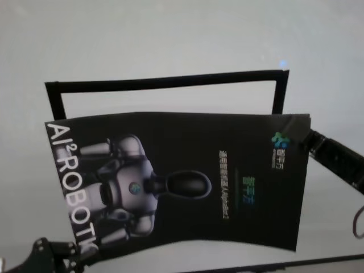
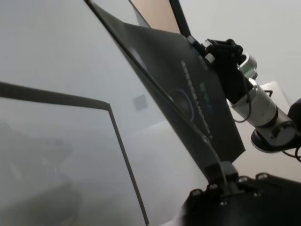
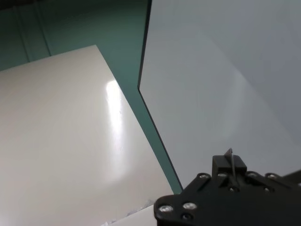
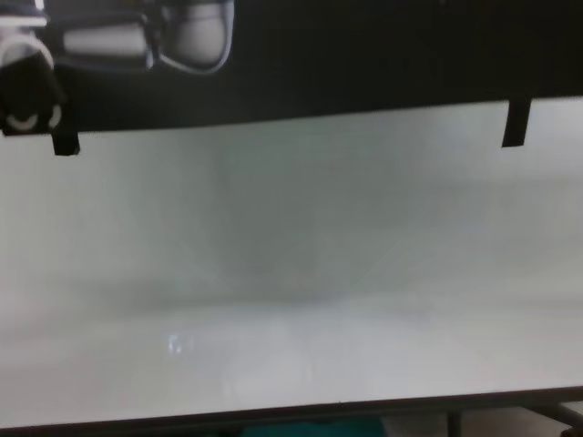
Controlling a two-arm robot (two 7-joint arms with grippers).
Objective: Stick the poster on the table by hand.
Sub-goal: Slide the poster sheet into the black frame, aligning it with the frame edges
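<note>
Poster (image 1: 187, 182) held up off the table (image 1: 170, 40) between both grippers — black glossy sheet, silver-grey robot picture and white "AI² ROBOTK" lettering along its left edge, a small logo near its right top corner.

Left gripper (image 1: 85, 257) nearest, at the bottom left of the head view, jaws closed on the poster's near-left corner; in the left wrist view (image 2: 222, 172) the sheet's edge runs straight into the pinch and rises away from it, tilted.

Right gripper (image 1: 304, 133) farther off to the right, jaws clamped on the poster's right top corner; its own wrist view (image 3: 230, 167) shows the thin edge of the sheet caught between the jaws.

Chest view: poster's lower edge (image 4: 364, 64) hangs above the table surface, two short black strips of the tape outline on the table showing below it.

Beyond both grippers — thin black tape outline (image 1: 165, 81) lying flat on the table, a rectangle frame partly covered by the poster.
</note>
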